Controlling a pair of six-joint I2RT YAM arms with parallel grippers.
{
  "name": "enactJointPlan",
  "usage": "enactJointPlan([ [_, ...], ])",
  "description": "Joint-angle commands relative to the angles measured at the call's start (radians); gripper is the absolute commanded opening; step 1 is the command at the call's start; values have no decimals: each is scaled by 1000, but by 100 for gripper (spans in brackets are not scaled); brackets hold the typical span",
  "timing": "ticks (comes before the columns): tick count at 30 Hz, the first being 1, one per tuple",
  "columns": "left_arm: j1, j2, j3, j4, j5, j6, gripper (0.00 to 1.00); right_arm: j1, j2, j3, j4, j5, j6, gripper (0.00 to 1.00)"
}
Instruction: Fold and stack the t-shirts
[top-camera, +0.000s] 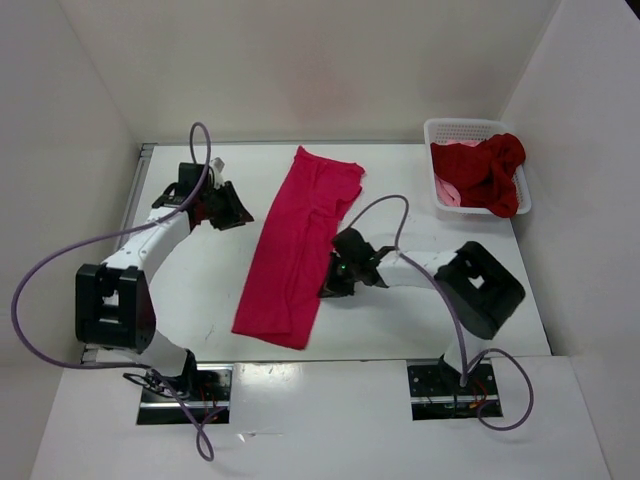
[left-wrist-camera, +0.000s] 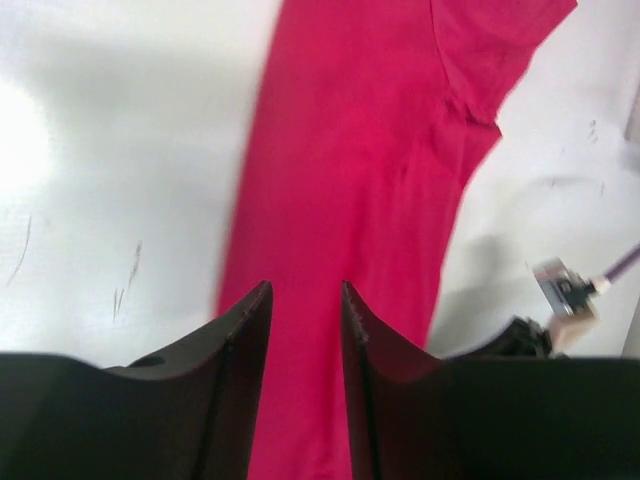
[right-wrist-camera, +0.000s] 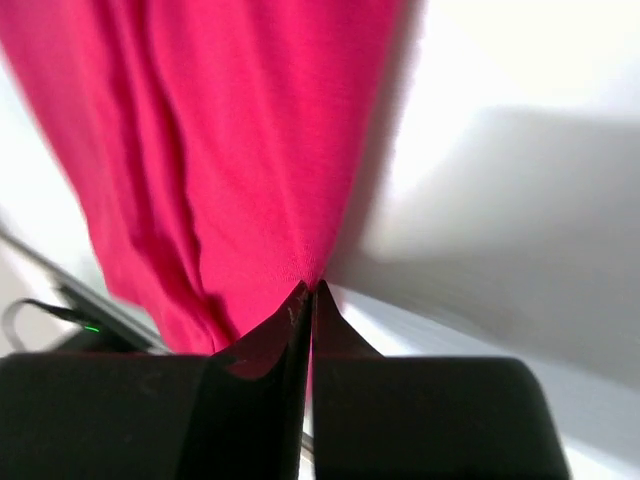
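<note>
Right fingers (right-wrist-camera: 272, 340) pinch the magenta t-shirt (top-camera: 293, 240); left fingers (left-wrist-camera: 240, 335) part-open beside it.

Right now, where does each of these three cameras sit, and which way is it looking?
Top: fixed above and behind the robot, looking down on the table. The left arm and right arm show whole, with the magenta shirt and basket.
Left wrist: rides the left arm, looking past the left gripper, fingers apart, down at the shirt.
Right wrist: rides the right arm, looking along the right gripper, shut on the shirt's edge.
Shared: all three show the magenta shirt.
</note>
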Motion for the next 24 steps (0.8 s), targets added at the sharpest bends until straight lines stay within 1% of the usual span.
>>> enactJointPlan([
  [1,-31,97,95,84,-23,17,42,-60,-94,-62,-189,-76,-175,5],
  [2,-43,123,112,93,-23,17,44,-69,-132,-72,-209,-87,-184,8],
  [3,-44,176,144,116,-35,17,49,-80,-149,-72,-249,-87,-195,8],
  [5,-65,232,181,139,-35,8,52,-80,-203,-72,-289,-98,-211,7],
  [6,-65,294,205,148,-35,8,54,-89,-224,-72,-306,-98,-226,6],
  [7,-77,327,262,160,-35,8,57,-107,-260,-81,-335,-98,-238,6],
  [10,-87,457,365,179,-35,8,61,-168,-315,-81,-347,-162,-266,4],
  [11,-96,520,436,179,-35,8,63,-169,-333,-81,-359,-181,-266,8],
  [12,-96,549,471,190,-35,8,63,-181,-356,-81,-373,-169,-266,13],
  [13,-96,579,504,190,-47,8,64,-190,-357,-72,-392,-169,-276,21],
  [14,-96,634,533,190,-47,8,64,-190,-367,-58,-405,-169,-277,32],
  [15,-105,661,563,190,-47,8,64,-190,-383,-58,-415,-169,-277,34],
  [16,-105,689,631,190,-47,8,64,-190,-395,-58,-415,-169,-277,34],
  [18,-105,770,699,176,-47,8,64,-201,-416,-58,-395,-191,-263,34],
  [19,-116,795,731,167,-47,8,64,-201,-416,-69,-378,-208,-263,32],
  [20,-116,847,800,153,-47,8,64,-201,-416,-69,-369,-222,-252,32],
  [22,-126,899,879,128,-47,17,60,-201,-426,-69,-359,-204,-243,32],
  [23,-136,945,944,119,-37,17,52,-201,-426,-69,-359,-204,-243,32],
  [24,-146,968,983,110,-37,17,49,-201,-426,-69,-369,-195,-253,31],
])
